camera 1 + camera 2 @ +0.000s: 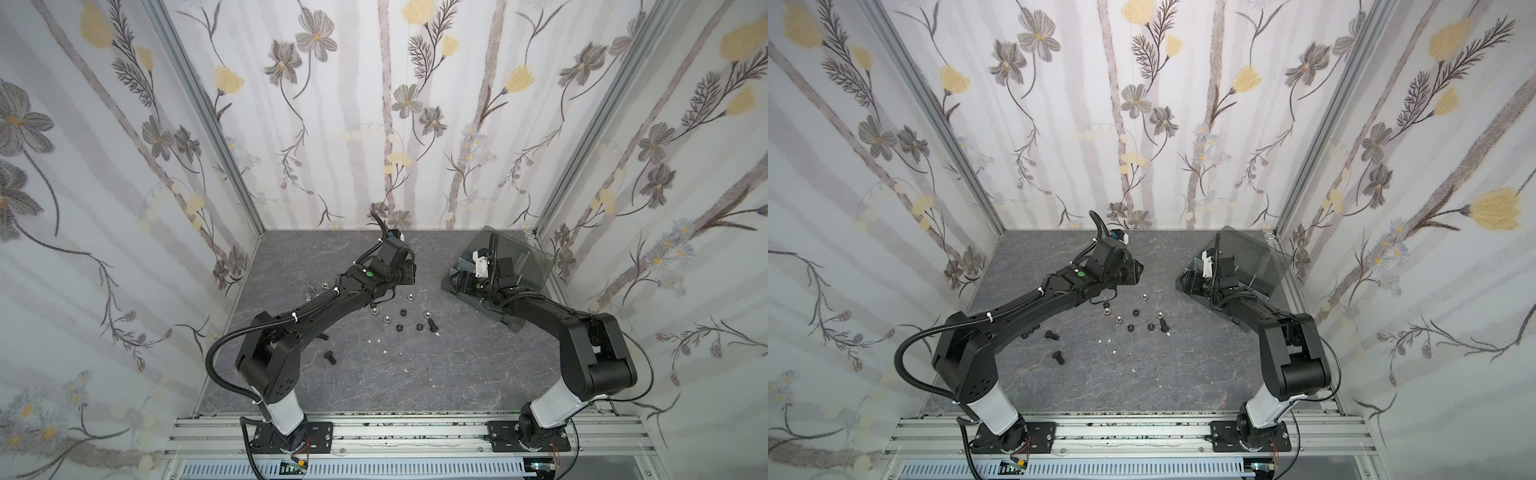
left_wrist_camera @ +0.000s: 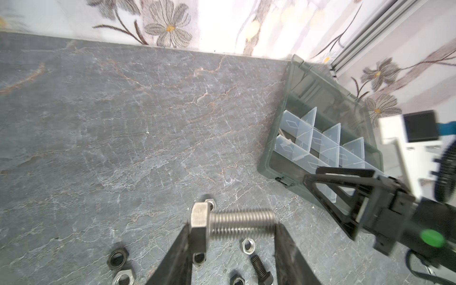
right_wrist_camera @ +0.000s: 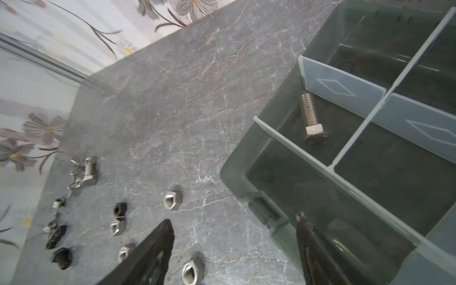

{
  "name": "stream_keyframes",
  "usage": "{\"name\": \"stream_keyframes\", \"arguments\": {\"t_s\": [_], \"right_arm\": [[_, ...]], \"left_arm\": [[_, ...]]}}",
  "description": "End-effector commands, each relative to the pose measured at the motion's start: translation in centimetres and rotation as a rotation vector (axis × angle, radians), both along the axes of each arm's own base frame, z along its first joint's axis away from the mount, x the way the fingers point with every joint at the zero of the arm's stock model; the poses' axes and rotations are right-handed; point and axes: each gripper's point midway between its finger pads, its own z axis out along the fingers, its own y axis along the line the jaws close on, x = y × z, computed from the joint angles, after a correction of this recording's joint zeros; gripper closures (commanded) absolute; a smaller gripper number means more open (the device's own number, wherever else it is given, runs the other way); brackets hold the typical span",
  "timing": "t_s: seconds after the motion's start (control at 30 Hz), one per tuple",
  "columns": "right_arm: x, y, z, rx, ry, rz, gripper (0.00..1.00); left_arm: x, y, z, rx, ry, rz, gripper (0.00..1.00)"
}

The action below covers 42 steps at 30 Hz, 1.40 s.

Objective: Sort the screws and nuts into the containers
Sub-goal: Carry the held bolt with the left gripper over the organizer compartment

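Left wrist view: right hand point(image 2: 313, 174) hangs over the box point(image 2: 265, 167).

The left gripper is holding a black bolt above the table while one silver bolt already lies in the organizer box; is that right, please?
Not quite: the held bolt between the fingers of the left gripper is silver, not black, as the left wrist view shows. The rest stands: it is above the table, and one silver bolt lies in the organizer box.
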Motion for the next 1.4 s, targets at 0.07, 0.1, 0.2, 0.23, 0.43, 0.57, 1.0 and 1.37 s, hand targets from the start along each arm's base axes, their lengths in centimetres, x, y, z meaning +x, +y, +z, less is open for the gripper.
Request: {"name": "stream_keyframes", "arguments": {"t_s": [0.07, 0.1, 0.2, 0.23, 0.43, 0.57, 1.0, 1.37], "right_arm": [[1.0, 1.0, -2.3, -0.069, 0.046, 0.021, 0.22], [1.0, 1.5, -2.6, -0.072, 0.054, 0.033, 0.22], [1.0, 3.3, -3.4, -0.089, 0.068, 0.065, 0.22], [0.9, 3.8, -3.6, -0.092, 0.070, 0.075, 0.22], [-0.1, 7.3, -4.5, -0.091, 0.089, 0.138, 0.22], [-1.0, 9.5, -4.1, -0.070, 0.087, 0.176, 0.22], [-1.7, 11.6, 0.5, 0.011, 0.019, 0.230, 0.21], [-3.4, 5.4, 7.6, 0.114, -0.130, 0.138, 0.19]], "left_arm": [[-1.1, 2.1, 1.9, -0.050, -0.061, 0.043, 0.63], [-1.5, 2.6, 2.2, -0.052, -0.066, 0.046, 0.63], [-2.4, 4.1, 2.9, -0.061, -0.080, 0.061, 0.63], [-2.6, 4.5, 3.0, -0.062, -0.082, 0.065, 0.63], [-3.8, 6.4, 3.3, -0.081, -0.079, 0.078, 0.62], [-4.2, 7.2, 3.3, -0.085, -0.077, 0.083, 0.62], [-3.0, 6.5, 1.8, -0.013, -0.042, 0.074, 0.62], [0.4, -2.2, -0.1, 0.040, -0.012, -0.060, 0.62]]}}
